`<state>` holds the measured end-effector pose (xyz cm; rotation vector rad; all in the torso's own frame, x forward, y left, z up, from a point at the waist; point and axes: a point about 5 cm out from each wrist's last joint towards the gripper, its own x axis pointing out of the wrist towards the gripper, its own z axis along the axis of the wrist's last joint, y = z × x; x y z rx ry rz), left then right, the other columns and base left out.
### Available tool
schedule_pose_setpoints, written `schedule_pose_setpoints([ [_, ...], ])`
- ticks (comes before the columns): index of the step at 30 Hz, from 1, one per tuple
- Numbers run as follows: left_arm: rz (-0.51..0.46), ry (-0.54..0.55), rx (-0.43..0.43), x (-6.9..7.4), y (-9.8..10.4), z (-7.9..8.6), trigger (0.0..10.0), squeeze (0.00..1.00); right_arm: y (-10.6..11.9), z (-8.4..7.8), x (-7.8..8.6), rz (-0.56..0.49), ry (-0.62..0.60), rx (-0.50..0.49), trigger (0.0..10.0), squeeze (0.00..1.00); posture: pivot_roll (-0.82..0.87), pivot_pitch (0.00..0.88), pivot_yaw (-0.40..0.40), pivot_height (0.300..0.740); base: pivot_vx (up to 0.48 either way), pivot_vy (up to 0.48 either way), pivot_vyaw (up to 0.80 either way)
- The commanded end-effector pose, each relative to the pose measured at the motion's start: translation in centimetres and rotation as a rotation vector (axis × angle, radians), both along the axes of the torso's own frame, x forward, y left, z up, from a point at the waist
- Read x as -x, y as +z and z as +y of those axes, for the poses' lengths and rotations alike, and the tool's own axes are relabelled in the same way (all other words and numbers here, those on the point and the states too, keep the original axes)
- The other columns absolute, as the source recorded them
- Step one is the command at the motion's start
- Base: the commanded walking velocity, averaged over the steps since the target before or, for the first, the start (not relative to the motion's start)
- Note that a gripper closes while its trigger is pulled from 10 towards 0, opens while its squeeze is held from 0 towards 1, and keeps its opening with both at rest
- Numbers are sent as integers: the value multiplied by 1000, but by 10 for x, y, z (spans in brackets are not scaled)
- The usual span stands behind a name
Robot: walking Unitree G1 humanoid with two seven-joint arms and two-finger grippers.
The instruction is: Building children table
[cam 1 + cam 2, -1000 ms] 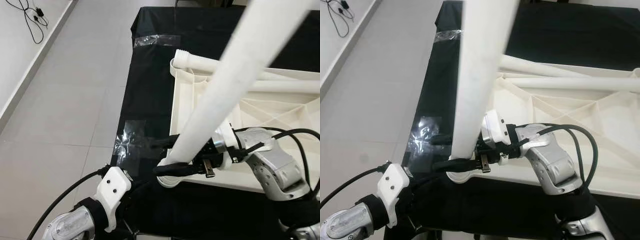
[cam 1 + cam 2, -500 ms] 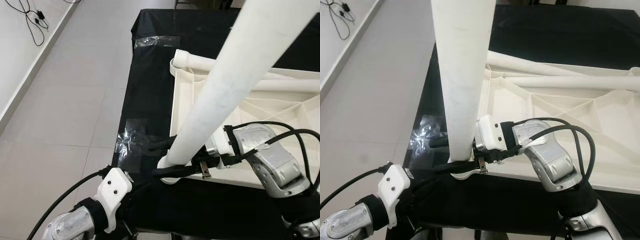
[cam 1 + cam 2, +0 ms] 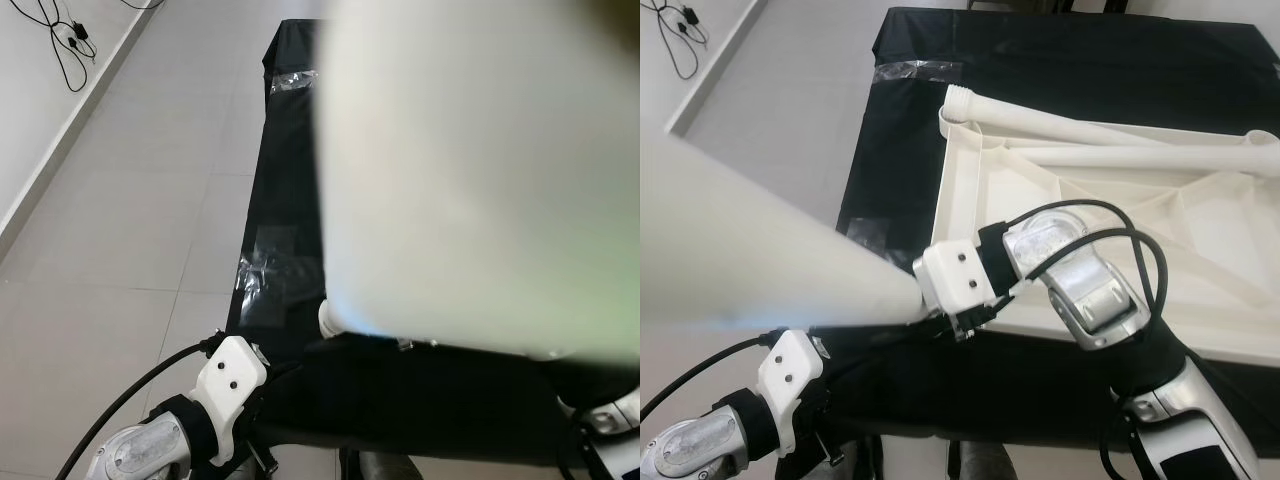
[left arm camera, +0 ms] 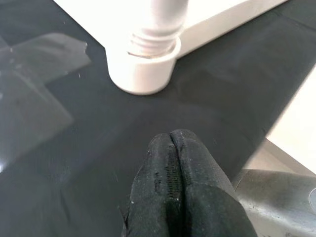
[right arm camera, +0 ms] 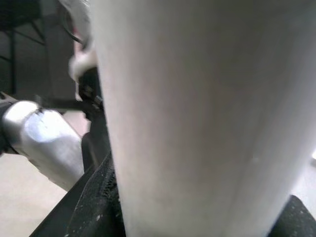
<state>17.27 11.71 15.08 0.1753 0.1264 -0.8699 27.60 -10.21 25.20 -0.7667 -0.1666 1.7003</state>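
- At the near corner of the upturned cream plastic tabletop (image 3: 1160, 290), a smooth, round white plastic table leg (image 3: 750, 250) has its threaded end in the round corner socket (image 4: 140, 71), and it leans steeply toward the camera, so it looms large and blurred.
- Beneath it, the tabletop's underside shows moulded ribs, and two more white tubular legs (image 3: 1080, 130) lie across it.
- Around the leg's lower end sits the right gripper (image 3: 940, 325); its fingers are hidden by the leg and its white wrist block, so I cannot tell how the jaws stand.
- Just short of the socket, the left gripper (image 4: 173, 143) hovers over the cloth, its two black fingers pressed together on nothing, apart from the leg.
- Underneath everything is a matte black cloth (image 3: 900, 140) fixed with shiny clear tape patches (image 3: 915, 70), over a grey tiled floor (image 3: 120, 200).
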Motion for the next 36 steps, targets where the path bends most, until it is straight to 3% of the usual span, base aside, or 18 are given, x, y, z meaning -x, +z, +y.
schedule_pose_setpoints([
  [1, 22, -12, -20, 4, -4, 0, 10000, 0, -30, -24, -15, 121, -167, 114, 10000, 0, 63, 314, -21, 740, 0, 0, 0],
  [10, 23, -11, -17, 5, -5, -1, 10000, 0, -15, -25, -25, 250, -223, -70, 10000, 0, 60, 313, -23, 740, 0, 0, 0],
  [11, 25, -12, -16, 5, -5, -1, 10000, 0, -14, -24, -37, 267, -306, -155, 10000, 0, 61, 311, -26, 740, 0, 0, 0],
  [16, 26, -11, -16, 5, -5, -2, 10000, 0, -18, -24, -44, 287, -373, -209, 10000, 0, 64, 310, -25, 740, 0, 0, 0],
  [24, 30, -13, -16, 6, -7, -2, 10000, 0, -19, -27, -61, 376, -577, -458, 10000, 0, 63, 305, -25, 740, 0, 0, 0],
  [25, 30, -13, -16, 6, -7, -2, 10000, 0, -19, -27, -61, 376, -577, -458, 10000, 0, 63, 305, -25, 740, 0, 0, 0],
  [27, 31, -13, -16, 7, -7, -2, 10000, 0, -16, -27, -60, 408, -572, -550, 10000, 0, 63, 304, -25, 740, 0, 0, 0],
  [29, 31, -13, -16, 7, -7, -2, 10000, 0, -16, -27, -60, 408, -572, -550, 10000, 0, 63, 304, -25, 740, 0, 0, 0],
  [32, 33, -13, -16, 7, -7, -2, 10000, 0, -13, -27, -50, 423, -519, -663, 10000, 0, 64, 303, -23, 740, 0, 0, 0],
  [36, 34, -13, -16, 6, -7, -1, 10000, 0, -23, -24, -36, 381, -466, -653, 10000, 0, 65, 306, -18, 740, 0, 0, 0],
])
